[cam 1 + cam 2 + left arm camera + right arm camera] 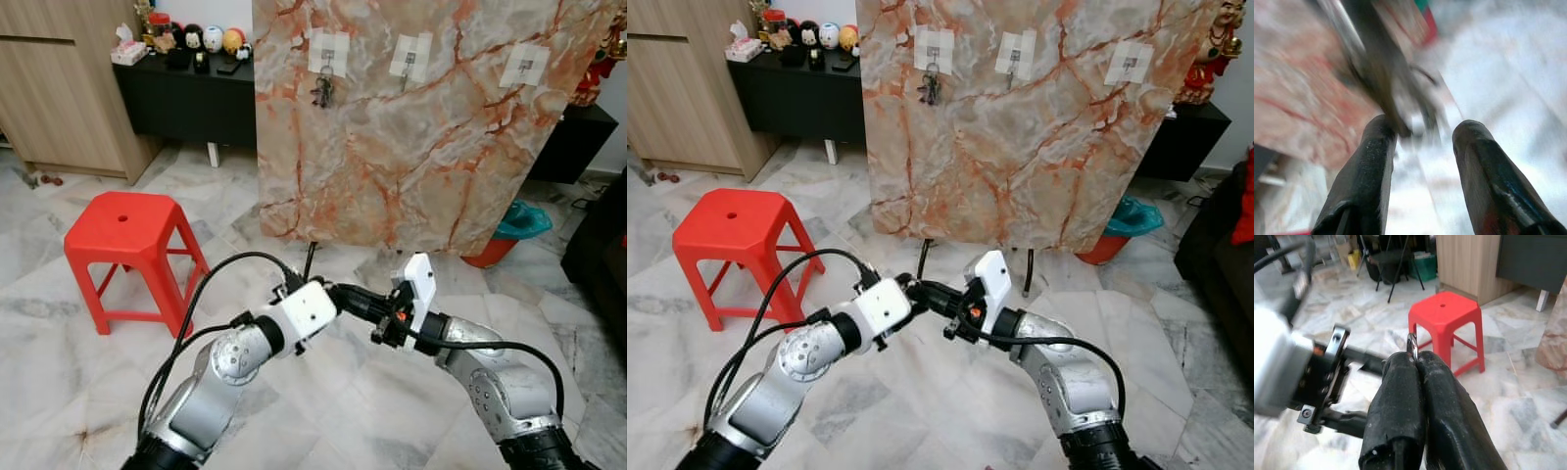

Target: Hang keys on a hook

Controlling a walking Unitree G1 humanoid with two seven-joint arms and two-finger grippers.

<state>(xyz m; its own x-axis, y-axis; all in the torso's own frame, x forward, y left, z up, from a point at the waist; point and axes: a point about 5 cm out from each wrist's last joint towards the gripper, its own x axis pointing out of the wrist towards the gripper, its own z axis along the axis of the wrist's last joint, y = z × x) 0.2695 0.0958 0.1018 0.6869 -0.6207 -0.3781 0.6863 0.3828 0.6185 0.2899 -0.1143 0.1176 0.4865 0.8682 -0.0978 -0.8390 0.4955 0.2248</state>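
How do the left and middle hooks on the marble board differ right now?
The left hook on its white pad carries a dark bunch of keys hanging below it; the middle hook on its white pad is bare. Both are stuck high on the orange-veined marble board.

Seen from head height, forward and down over both arms toward a marble board (411, 127) on a tiled floor; both eye views nearly identical, the right one shifted slightly. Left wrist view blurred, close along two parted black fingers (1361, 181) toward the board. Right wrist view close, facing the red stool (1447, 318), shared with the head views.
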